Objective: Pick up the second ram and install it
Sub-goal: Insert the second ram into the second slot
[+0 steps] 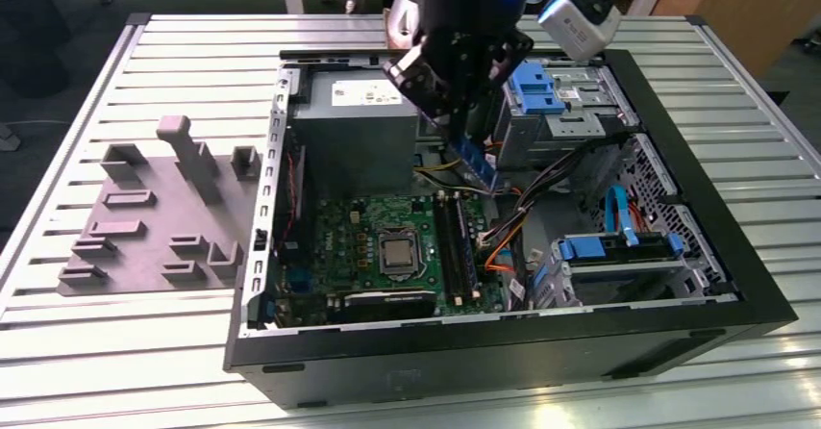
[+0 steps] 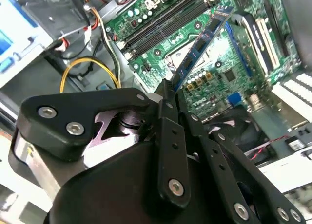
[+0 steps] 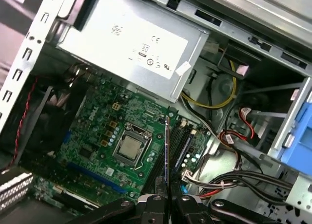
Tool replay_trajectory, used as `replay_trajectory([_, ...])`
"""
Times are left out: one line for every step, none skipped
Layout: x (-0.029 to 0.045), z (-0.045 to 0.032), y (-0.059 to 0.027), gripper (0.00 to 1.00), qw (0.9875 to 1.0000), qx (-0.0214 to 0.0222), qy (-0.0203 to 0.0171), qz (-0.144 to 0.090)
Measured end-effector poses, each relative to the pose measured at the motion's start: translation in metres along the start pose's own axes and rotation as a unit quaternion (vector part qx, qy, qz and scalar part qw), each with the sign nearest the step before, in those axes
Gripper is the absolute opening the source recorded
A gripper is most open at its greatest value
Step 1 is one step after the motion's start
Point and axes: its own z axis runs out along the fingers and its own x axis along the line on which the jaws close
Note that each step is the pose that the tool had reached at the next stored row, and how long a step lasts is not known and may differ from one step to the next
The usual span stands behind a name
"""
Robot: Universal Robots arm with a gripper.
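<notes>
The gripper (image 2: 170,95) has its fingers squeezed tight on the second ram (image 2: 202,41). The stick hangs over the green motherboard (image 3: 92,131) inside the computer case (image 1: 513,352).

I see the second ram (image 1: 478,164) over the motherboard (image 1: 344,229) in the case (image 1: 513,362) — fixture (image 1: 141,232) at the exterior view's left.

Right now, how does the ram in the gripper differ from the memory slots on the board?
Pose: the second ram hangs tilted above the motherboard, pinched at one end by the gripper; the memory slots lie flat on the motherboard. Look: the second ram is bluish with dark chips; the memory slots are black. Both are long and narrow.
</notes>
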Motion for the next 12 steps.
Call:
replay_trajectory([0.0,0.0007,0.0,0.14,1.0,0.0,0.0001,0.009])
replay_trajectory([0.0,0.0014,0.0,0.14,0.9998,-0.0001,0.0003,0.019])
replay_trajectory([0.0,0.0021,0.0,0.14,0.9996,-0.0001,0.0004,0.028])
replay_trajectory([0.0,0.0028,0.0001,0.14,0.9993,-0.0001,0.0005,0.037])
replay_trajectory([0.0,0.0035,0.0001,0.14,0.999,-0.0002,0.0007,0.046])
replay_trajectory([0.0,0.0042,0.0001,0.14,0.9985,-0.0002,0.0008,0.055])
replay_trajectory([0.0,0.0049,0.0001,0.14,0.998,-0.0002,0.0009,0.064])
replay_trajectory([0.0,0.0055,0.0001,0.14,0.9974,-0.0003,0.0011,0.073])
replay_trajectory([0.0,0.0063,0.0001,0.14,0.9966,-0.0003,0.0012,0.083])
replay_trajectory([0.0,0.007,0.0001,0.14,0.9958,-0.0004,0.0013,0.091])
replay_trajectory([0.0,0.0077,0.0001,0.14,0.9949,-0.0004,0.0014,0.1])
replay_trajectory([0.0,0.0083,0.0001,0.14,0.994,-0.0004,0.0016,0.109])
